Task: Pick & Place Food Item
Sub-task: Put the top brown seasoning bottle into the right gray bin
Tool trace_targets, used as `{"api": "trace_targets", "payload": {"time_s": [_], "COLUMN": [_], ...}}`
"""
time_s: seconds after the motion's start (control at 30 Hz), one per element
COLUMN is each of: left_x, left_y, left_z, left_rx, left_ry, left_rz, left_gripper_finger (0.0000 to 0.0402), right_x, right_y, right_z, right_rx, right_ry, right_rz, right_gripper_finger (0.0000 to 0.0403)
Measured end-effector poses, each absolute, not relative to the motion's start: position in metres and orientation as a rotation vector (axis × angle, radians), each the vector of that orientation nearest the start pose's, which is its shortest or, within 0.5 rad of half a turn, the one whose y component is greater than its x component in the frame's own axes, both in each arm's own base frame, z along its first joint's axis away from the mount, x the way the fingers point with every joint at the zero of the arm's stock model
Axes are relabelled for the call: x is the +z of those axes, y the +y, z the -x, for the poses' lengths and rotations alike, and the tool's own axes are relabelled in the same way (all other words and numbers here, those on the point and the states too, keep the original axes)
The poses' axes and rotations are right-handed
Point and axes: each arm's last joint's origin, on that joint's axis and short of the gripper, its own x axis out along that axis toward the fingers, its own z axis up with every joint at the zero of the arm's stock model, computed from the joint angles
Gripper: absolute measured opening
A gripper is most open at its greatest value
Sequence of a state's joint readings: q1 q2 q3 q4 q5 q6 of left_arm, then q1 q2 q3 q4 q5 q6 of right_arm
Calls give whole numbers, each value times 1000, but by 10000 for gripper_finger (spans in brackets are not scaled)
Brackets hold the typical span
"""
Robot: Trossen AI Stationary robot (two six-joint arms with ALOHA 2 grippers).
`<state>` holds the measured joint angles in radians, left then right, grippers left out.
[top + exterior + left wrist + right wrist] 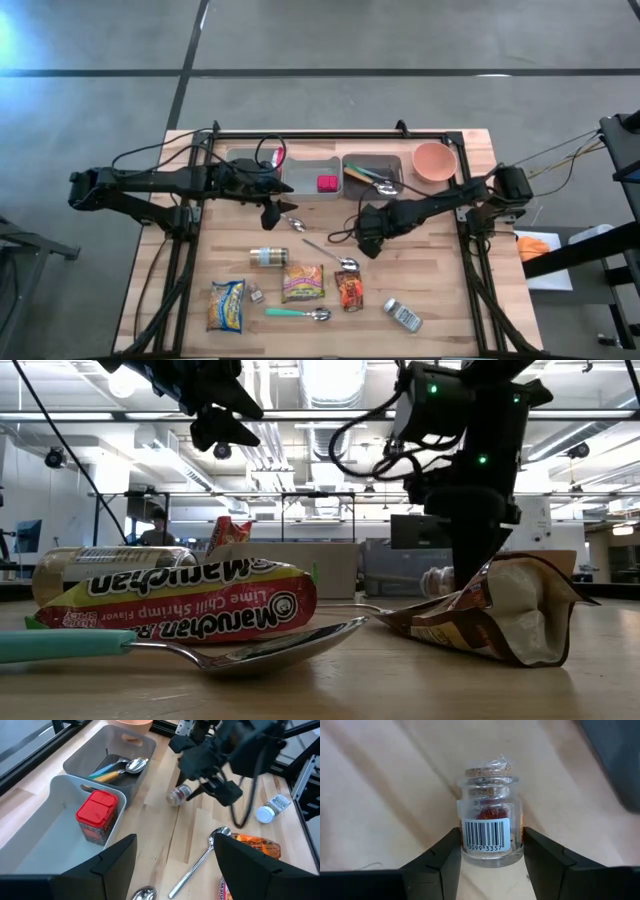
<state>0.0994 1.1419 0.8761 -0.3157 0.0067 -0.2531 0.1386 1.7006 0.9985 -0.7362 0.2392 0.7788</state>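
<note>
Small corked glass jar [490,832], holding something red and bearing a barcode label, is held just above the wooden table [440,290] at centre-right of the high view, and I see it between the fingers of the right gripper [491,857], which pinch it on both sides. The left gripper [270,214], left of centre in the high view, hangs with its fingers spread over bare wood, next to the white bin [45,835] holding a red container [98,815]. A grey bin [95,757] of spoons lies beside it.
</note>
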Motion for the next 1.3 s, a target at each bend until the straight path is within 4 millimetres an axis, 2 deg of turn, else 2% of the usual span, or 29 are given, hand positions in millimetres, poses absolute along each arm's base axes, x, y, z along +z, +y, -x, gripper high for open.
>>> {"api": "trace_targets", "payload": {"time_s": [0.27,0.37,0.53,0.63,0.83,1.03,1.3], "left_x": [285,285,283,283,282,273,265], "left_y": [24,25,27,27,25,25,26], "left_z": [-242,-242,-243,-245,-257,-269,-288], "left_rx": [184,238,310,329,263,274,243], "left_ry": [553,541,533,512,467,490,477], "left_rz": [350,435,444,518,749,997,1064], "left_gripper_finger": [270,270,270,270,270,270,270], "right_x": [174,185,203,209,218,234,248], "right_y": [52,57,63,65,64,64,66], "right_z": [-294,-292,-292,-297,-308,-315,-325], "right_rx": [-422,-400,-375,-341,-356,-389,-349], "right_ry": [1186,1131,994,919,831,774,690], "right_rz": [-257,-237,-171,-112,98,232,290], "right_gripper_finger": [171,171,171,171,171,171,170]}}
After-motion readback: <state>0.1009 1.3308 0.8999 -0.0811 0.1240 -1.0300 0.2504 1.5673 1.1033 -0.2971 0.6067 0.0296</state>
